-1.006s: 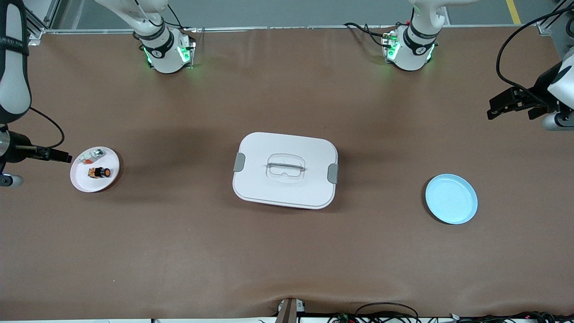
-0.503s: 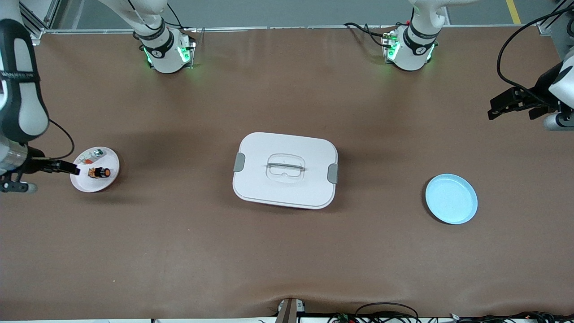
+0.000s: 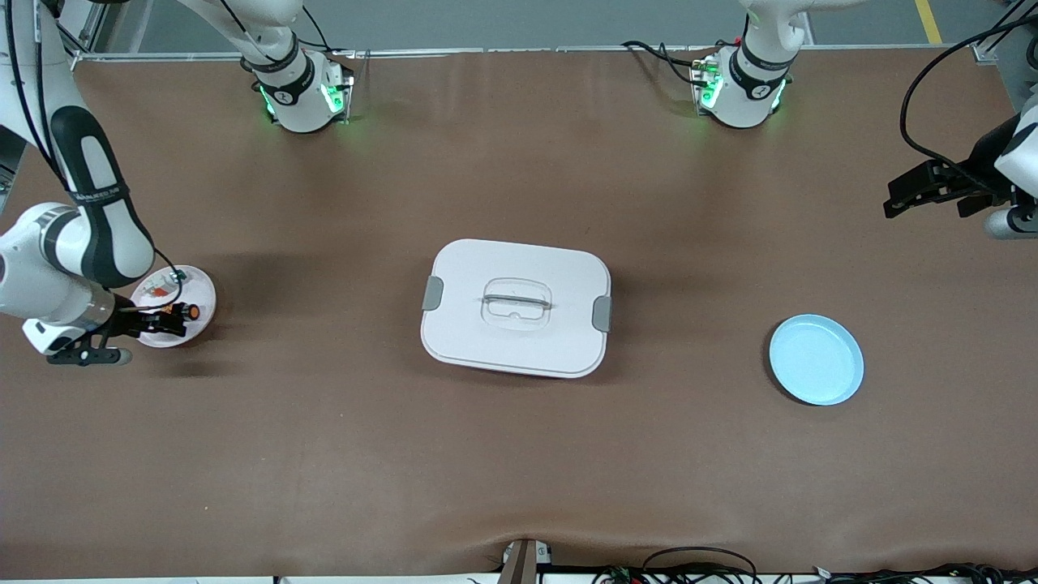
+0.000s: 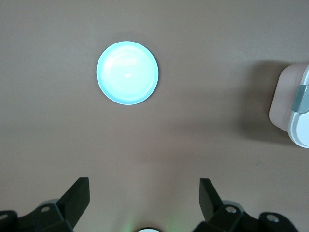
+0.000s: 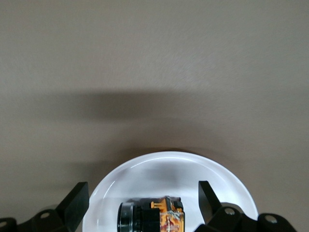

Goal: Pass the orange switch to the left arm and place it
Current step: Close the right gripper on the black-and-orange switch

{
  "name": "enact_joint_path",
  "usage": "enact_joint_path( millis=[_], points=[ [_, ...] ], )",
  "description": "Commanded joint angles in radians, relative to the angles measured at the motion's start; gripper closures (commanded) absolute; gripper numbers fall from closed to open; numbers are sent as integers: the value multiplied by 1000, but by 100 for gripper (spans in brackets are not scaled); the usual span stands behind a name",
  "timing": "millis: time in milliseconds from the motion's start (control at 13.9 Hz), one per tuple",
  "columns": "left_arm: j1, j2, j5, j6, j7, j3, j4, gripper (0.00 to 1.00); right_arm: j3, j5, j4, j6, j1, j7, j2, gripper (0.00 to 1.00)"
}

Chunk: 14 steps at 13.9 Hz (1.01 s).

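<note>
Over the last second, the right gripper has swung in from the frame's left edge to sit over the white plate at the left of the front view; nothing else has shifted. Its fingers are spread, one on each side of the orange switch, which lies on its side on that plate, not yet gripped; the right wrist view shows the orange switch between the released fingers. A whitish part shares the plate. The box stands closed at the centre of the desk, between the white plate and the blue plate at centre right. The left gripper waits at the right edge, released and empty, high over bare desk.

Progress: only the approach is done. Grasp, carry around the box, handover to the left arm, and what is probably a placement on the blue plate all remain.
</note>
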Motion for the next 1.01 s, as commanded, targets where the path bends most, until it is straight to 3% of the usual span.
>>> enact_joint_path(
  millis=[0, 431, 934],
  points=[
    [5, 4, 0, -6, -4, -3, 12, 0, 14, 14, -17, 11, -23, -77, -1, 0],
    [5, 4, 0, -6, -4, -4, 12, 0, 14, 15, -32, -4, -63, -111, 2, 0],
    [-1, 4, 0, -6, -4, -4, 12, 0, 12, 89, -38, -74, -63, -59, 7, 0]
  ],
)
